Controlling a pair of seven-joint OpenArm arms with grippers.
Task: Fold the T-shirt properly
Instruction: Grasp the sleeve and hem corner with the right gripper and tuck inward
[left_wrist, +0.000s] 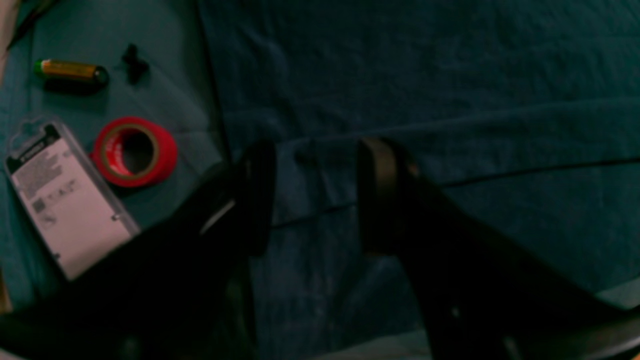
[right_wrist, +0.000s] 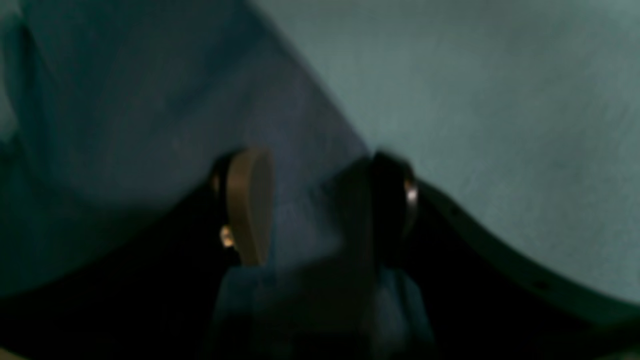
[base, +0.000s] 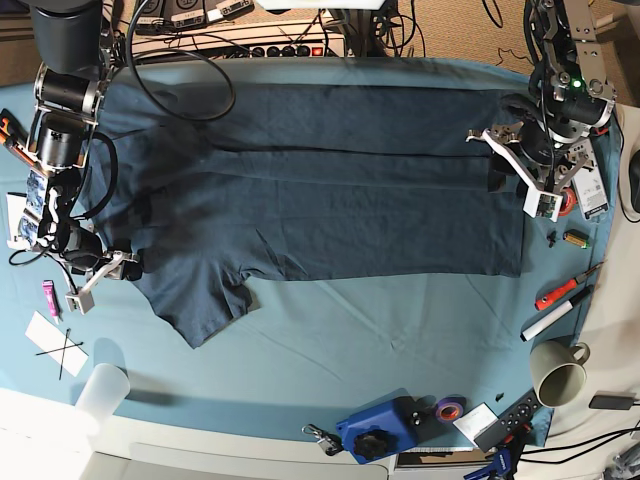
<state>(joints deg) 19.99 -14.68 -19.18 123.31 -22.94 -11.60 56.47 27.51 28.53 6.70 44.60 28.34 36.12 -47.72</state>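
A dark blue T-shirt (base: 320, 190) lies spread across the far half of the teal tabletop (base: 350, 350), one sleeve pointing toward the near left corner. The right pincer (right_wrist: 320, 210) at the left edge is hovering part open over shirt fabric. The left pincer (left_wrist: 315, 195) is spread over the shirt's hem by the right edge, beside a red tape roll (left_wrist: 134, 151).

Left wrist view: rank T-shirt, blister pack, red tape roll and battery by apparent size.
1. T-shirt
2. Blister pack
3. Red tape roll
4. Battery
The pack lies nearer the camera, so its lead over the tape may be exaggerated.
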